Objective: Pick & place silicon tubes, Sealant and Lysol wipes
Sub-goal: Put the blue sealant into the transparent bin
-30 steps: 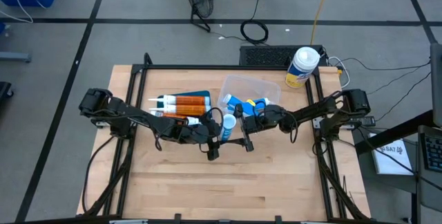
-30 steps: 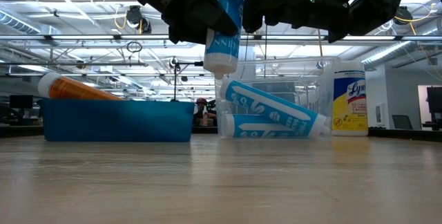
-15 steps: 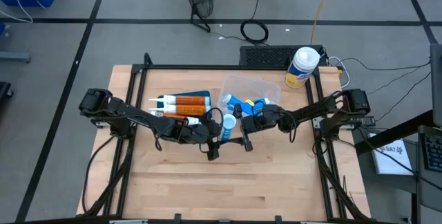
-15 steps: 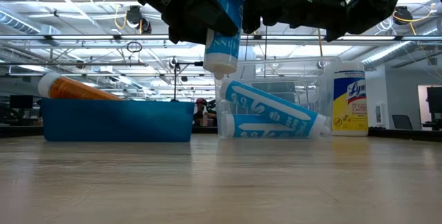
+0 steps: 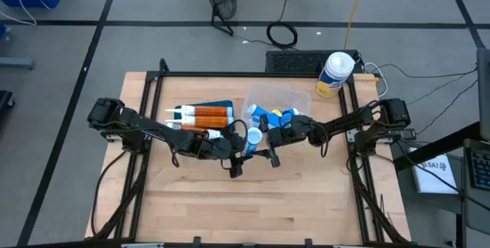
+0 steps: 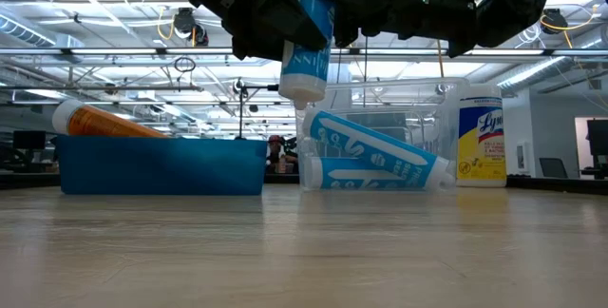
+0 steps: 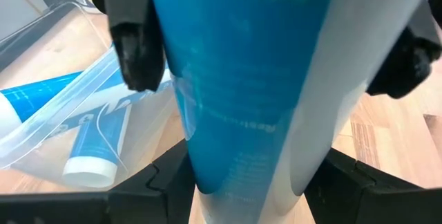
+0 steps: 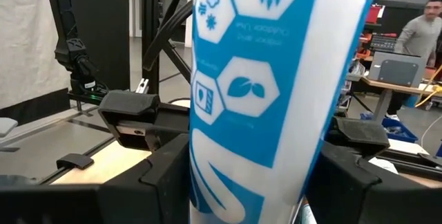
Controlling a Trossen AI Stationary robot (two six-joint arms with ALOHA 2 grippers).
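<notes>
Low view: right end effector closed over the last second; both end effectors (image 6: pixel 306 9) pinch one blue tube (image 6: pixel 306 61) (handover?), clear of surface (image 6: pixel 304 251).

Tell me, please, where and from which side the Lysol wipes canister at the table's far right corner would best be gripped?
Probably around the yellow body of the Lysol wipes, below the white domed top. It stands upright and apart from the clear bin, so a level approach from the table side suits, fingers either side of the cylinder. The dome would likely slip.
</notes>
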